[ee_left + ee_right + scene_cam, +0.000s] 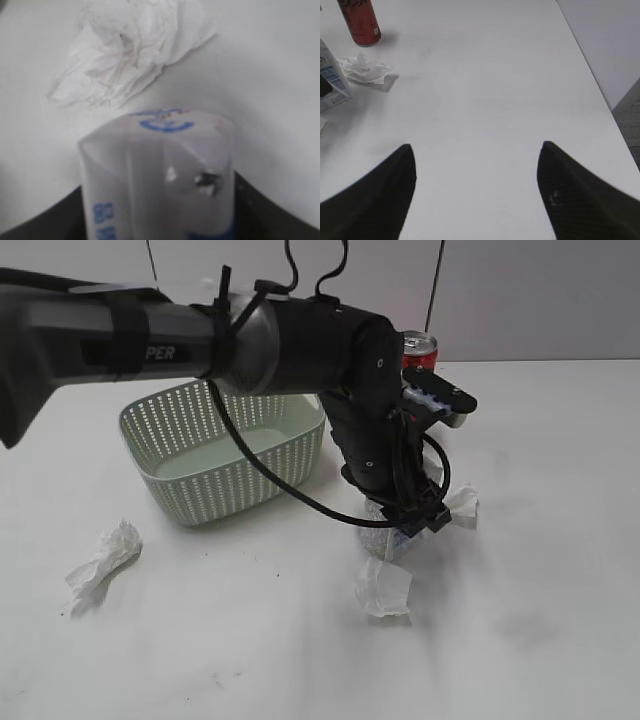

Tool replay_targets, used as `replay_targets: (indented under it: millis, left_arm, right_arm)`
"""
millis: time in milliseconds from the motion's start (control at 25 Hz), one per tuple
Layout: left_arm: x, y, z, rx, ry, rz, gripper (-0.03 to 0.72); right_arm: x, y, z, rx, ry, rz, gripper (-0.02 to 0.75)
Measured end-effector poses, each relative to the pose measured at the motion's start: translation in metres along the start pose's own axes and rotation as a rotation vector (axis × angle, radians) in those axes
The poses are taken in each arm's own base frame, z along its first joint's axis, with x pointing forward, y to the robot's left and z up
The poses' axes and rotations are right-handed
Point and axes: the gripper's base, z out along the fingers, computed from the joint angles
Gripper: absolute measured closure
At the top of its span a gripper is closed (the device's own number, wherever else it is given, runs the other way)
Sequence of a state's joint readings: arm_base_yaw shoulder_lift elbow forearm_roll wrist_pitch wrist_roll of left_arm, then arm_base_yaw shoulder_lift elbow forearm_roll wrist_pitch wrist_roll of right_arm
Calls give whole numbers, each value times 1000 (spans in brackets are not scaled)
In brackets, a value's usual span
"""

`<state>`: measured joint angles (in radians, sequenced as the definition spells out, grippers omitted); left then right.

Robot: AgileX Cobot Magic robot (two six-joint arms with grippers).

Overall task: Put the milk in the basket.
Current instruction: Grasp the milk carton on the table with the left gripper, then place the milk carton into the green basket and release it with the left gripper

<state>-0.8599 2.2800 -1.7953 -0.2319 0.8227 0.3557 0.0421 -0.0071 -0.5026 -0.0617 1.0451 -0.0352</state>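
The milk [157, 175], a small white carton with blue label patches, stands between my left gripper's [159, 210] dark jaws, which press on both its sides. In the exterior view my left arm reaches down to the right of the basket [160, 430], and the left gripper [400, 520] covers most of the milk [385, 540] at table level. The basket is pale green, perforated and empty. The milk's edge also shows in the right wrist view [330, 75]. My right gripper [477, 147] is open and empty over bare table.
A red soda can [420, 348] stands behind the left arm, and also shows in the right wrist view [360, 20]. Crumpled tissues lie at the front left [105, 560], in front of the milk [383, 588] and to its right [462, 505]. One tissue [135, 50] lies just beyond the carton.
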Motion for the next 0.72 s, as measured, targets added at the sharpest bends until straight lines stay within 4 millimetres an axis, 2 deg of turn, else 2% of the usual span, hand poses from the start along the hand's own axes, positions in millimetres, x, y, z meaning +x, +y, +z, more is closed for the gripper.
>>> replay_targets:
  millis: [80, 200, 320, 480, 560, 720]
  left_arm:
    - [-1, 0, -1, -1, -2, 3, 352]
    - [0, -1, -4, 4, 13, 5, 356]
    - [-1, -3, -19, 0, 21, 20, 356]
    - [-9, 1, -70, -50, -48, 46, 356]
    - [-12, 8, -104, -88, -108, 44, 356]
    - [-4, 40, -164, -168, -204, -18, 356]
  right_arm:
    - [0, 0, 0, 0, 0, 0, 151]
    - [0, 0, 0, 0, 0, 0, 151]
    - [0, 0, 0, 0, 0, -1, 153]
    - [0, 0, 0, 0, 0, 0, 153]
    - [0, 0, 0, 0, 0, 0, 153]
    - [0, 0, 0, 0, 0, 0, 153]
